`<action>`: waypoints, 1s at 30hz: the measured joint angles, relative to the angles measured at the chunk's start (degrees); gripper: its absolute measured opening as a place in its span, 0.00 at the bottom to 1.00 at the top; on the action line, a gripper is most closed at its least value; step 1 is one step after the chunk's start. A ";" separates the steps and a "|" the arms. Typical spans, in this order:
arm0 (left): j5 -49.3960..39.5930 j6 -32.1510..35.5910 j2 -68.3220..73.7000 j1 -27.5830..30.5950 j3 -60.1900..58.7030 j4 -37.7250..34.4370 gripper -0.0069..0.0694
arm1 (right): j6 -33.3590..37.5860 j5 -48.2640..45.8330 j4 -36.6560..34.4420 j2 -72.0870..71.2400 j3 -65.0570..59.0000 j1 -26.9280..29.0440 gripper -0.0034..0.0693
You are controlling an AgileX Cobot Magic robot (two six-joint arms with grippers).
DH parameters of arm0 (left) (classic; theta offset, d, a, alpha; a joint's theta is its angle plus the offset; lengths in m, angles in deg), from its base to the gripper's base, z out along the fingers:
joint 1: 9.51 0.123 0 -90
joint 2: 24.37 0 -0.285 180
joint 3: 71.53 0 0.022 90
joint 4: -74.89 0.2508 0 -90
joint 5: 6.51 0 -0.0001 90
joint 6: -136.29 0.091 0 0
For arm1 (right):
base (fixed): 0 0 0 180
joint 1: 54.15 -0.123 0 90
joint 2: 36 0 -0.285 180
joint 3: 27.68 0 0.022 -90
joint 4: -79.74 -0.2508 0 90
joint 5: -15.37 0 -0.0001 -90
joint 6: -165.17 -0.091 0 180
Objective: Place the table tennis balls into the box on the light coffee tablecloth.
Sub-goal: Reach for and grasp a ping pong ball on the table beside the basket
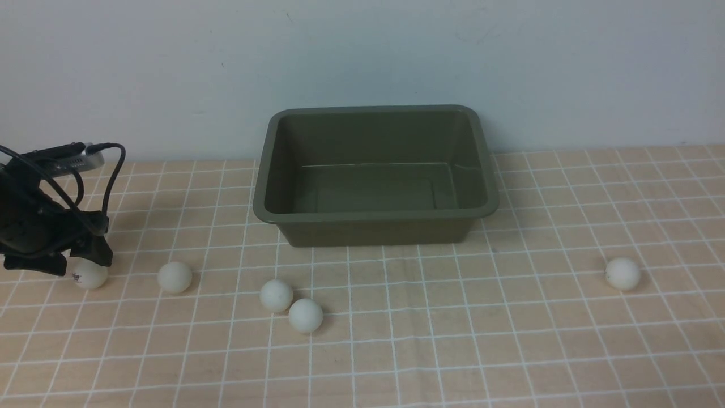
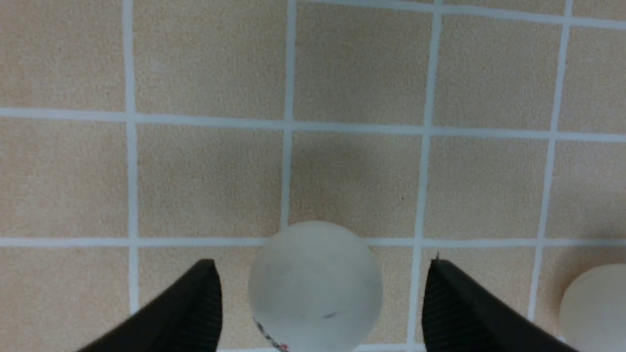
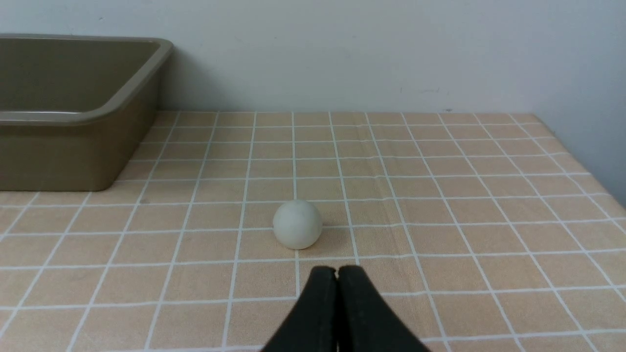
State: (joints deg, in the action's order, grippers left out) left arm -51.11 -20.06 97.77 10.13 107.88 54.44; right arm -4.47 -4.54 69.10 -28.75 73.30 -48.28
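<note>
Olive-green, the box (image 1: pixel 375 215) stands at the back of the light coffee tablecloth (image 1: pixel 464 351). Five table tennis balls (image 1: pixel 174 277) lie on the cloth before it, four left, one right. The left gripper (image 2: pixel 321 266) holds its fingers apart astride the leftmost ball (image 1: pixel 89 274), not touching it. The right gripper (image 3: pixel 336 270) has its fingers pressed together near the right ball (image 3: pixel 297 224).

L gripper (image 1: pixel 68 262): low, pointing down, jaws wide apart. R gripper (image 3: pixel 336 272): jaws closed, tips touching.
</note>
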 joint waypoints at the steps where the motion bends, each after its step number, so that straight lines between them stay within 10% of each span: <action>1: 0.00 0.00 0.15 -0.06 0.00 0.00 0.69 | 0.00 0.00 0.00 0.00 0.00 0.00 0.02; 22: -2.25 -1.09 2.19 -0.36 1.48 0.06 0.51 | 0.00 -0.79 0.00 0.00 0.11 0.00 0.02; 30: -16.12 -1.15 2.26 -0.42 14.11 -6.86 0.51 | 0.00 -0.86 0.00 0.00 0.11 0.00 0.02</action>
State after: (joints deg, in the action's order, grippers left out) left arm -67.24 -21.21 100.04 9.71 121.99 47.58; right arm -4.47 -5.40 69.10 -28.75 73.41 -48.28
